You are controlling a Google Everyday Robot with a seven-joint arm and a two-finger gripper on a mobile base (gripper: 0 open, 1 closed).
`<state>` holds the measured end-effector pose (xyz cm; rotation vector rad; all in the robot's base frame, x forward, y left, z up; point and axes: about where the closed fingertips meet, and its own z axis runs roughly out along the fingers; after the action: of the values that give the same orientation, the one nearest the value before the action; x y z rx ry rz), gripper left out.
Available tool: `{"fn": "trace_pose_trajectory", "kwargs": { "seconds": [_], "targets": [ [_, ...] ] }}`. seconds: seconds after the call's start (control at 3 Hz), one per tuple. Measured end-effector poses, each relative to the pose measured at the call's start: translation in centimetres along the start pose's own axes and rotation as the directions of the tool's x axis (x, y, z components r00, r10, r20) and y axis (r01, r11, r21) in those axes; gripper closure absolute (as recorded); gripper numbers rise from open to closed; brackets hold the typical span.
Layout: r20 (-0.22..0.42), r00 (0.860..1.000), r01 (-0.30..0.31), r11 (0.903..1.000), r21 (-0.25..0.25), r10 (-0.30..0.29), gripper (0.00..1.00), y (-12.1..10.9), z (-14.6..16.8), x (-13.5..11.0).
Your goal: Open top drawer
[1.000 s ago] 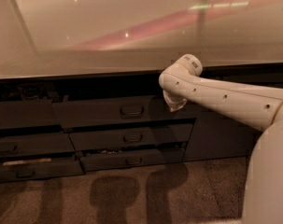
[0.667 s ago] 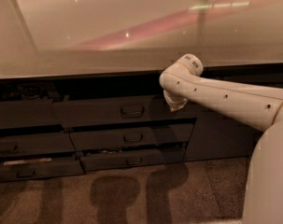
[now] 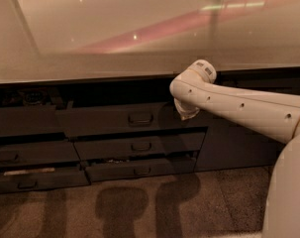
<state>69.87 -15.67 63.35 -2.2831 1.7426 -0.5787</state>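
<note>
- The top drawer (image 3: 105,124) was the widest dark front in the cabinet. Its small loop handle (image 3: 140,118) sat at the middle of that front, just below the countertop (image 3: 115,58).
- The gripper (image 3: 186,112) hung at the tip of the pale arm (image 3: 238,105). It was to the right of the handle, near it but apart, at about the handle's height and before the right end of the same front.
- I could not tell whether the gripper stood wide or narrow, because the wrist housing covered it. Nothing showed in its hold.
- Whether it touched the drawer front could not be told.
- The handle's long axis ran level, along the front from left to right. The narrower drawer fronts (image 3: 139,147) lay below the handle.
- The arm reached in from the right of the handle, so the handle lay to the gripper's left, across the front.
- By my judgement the coming move turned on that sideways gap. The gripper needed to close it leftward to the handle and then pull straight out from the cabinet.
</note>
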Motion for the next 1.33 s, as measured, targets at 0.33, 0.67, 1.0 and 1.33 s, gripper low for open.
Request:
{"fn": "trace_pose_trajectory", "kwargs": {
  "seconds": [0.33,0.67,1.0,1.33],
  "targets": [
    [-0.002,1.0,0.004,1.0,0.0,-0.004,1.0,0.73,-0.09,-0.08],
    [-0.002,1.0,0.004,1.0,0.0,-0.004,1.0,0.68,-0.23,-0.05],
    [-0.003,1.0,0.008,1.0,-0.001,-0.008,1.0,1.33,-0.46,-0.11],
    [-0.003,1.0,0.008,1.0,-0.001,-0.008,1.0,1.33,-0.46,-0.11]
  ]
}}
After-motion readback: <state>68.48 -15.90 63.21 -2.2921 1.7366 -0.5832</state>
